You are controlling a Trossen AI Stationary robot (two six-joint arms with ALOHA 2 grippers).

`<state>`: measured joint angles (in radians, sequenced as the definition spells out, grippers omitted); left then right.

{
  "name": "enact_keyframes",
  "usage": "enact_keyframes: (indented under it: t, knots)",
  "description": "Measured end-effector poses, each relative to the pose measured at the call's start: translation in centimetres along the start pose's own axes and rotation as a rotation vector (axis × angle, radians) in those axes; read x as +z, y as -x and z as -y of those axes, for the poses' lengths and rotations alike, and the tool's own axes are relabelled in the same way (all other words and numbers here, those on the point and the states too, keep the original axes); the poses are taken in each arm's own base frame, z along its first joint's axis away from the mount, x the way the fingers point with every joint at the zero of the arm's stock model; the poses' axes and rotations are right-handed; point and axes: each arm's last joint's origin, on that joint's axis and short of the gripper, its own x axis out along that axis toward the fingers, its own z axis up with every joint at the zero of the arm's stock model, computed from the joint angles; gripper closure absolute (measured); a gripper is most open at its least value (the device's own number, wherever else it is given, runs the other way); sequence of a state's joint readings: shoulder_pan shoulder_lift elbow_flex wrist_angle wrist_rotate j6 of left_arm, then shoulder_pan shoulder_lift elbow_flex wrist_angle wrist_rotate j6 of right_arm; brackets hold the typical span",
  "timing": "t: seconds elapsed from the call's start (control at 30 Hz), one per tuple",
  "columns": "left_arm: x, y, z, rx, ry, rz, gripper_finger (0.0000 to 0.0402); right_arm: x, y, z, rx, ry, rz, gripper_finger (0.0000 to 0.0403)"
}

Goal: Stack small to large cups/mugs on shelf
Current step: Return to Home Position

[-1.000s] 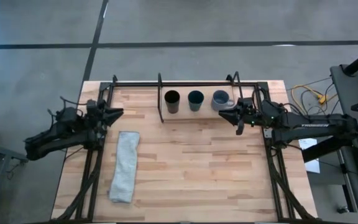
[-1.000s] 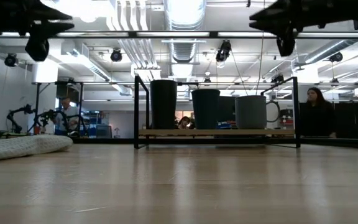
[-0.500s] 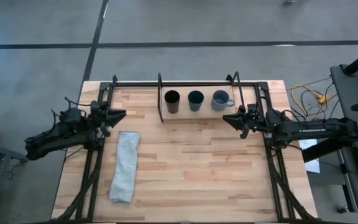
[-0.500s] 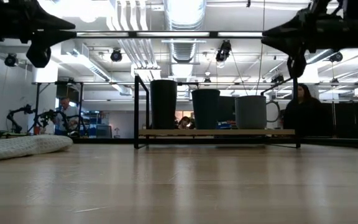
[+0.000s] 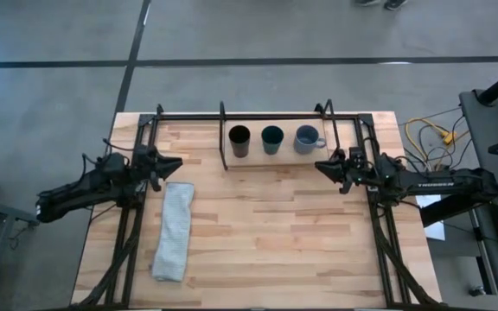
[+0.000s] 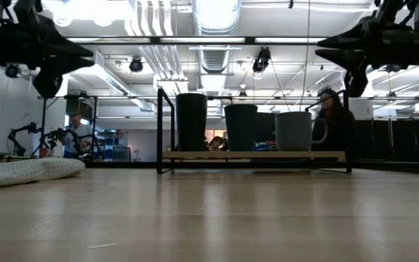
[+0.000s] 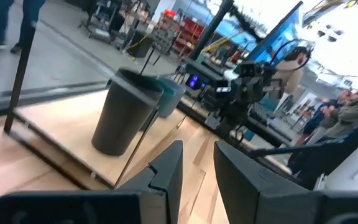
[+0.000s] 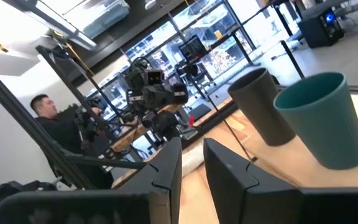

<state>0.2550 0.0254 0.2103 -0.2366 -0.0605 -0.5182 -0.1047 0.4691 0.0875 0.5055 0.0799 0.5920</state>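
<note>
Three cups stand in a row on the shelf's pale board (image 6: pixel 253 154), on their bases. The black tumbler (image 5: pixel 239 139) is leftmost, the dark teal cup (image 5: pixel 271 136) in the middle, and the grey-blue mug (image 5: pixel 306 138) on the right, its handle (image 5: pixel 321 142) pointing right. My right gripper (image 5: pixel 320 164) hovers just near and right of the mug, fingers slightly open, touching nothing. My left gripper (image 5: pixel 175 162) hovers slightly open over the table's left side, above the towel's far end. The left wrist view shows the tumbler (image 7: pixel 126 112); the right wrist view shows the teal cup (image 8: pixel 322 118).
A folded pale towel (image 5: pixel 173 230) lies on the table's left half. The shelf's thin black rods (image 5: pixel 223 136) frame the cups, and the larger black table frame (image 5: pixel 258 116) runs along the far edge. A person (image 6: pixel 332 116) stands in the room behind the shelf.
My right gripper has drawn back from the mug toward the table's right edge and turned a little. My left gripper has crept a little toward the table's middle. The cups have stayed put.
</note>
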Motion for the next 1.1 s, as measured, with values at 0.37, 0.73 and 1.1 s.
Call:
enact_keyframes:
  t: [0.37, 0.73, 1.1]
  knots:
    - [-0.8, -0.3, -0.5, 0.018, -0.002, -0.027, 0.0324, -1.1, 0.6, 0.8, -0.011, -0.054, -0.014, 0.0339]
    - [-1.9, -0.6, -1.1, 0.06, -0.005, -0.057, 0.0324, -1.7, 0.8, 1.3, -0.051, -0.054, -0.019, 0.0339]
    - [-3.4, -1.2, -1.9, 0.082, 0.045, -0.085, 0.0324, -2.0, 0.8, 1.6, -0.071, -0.068, -0.036, 0.0339]
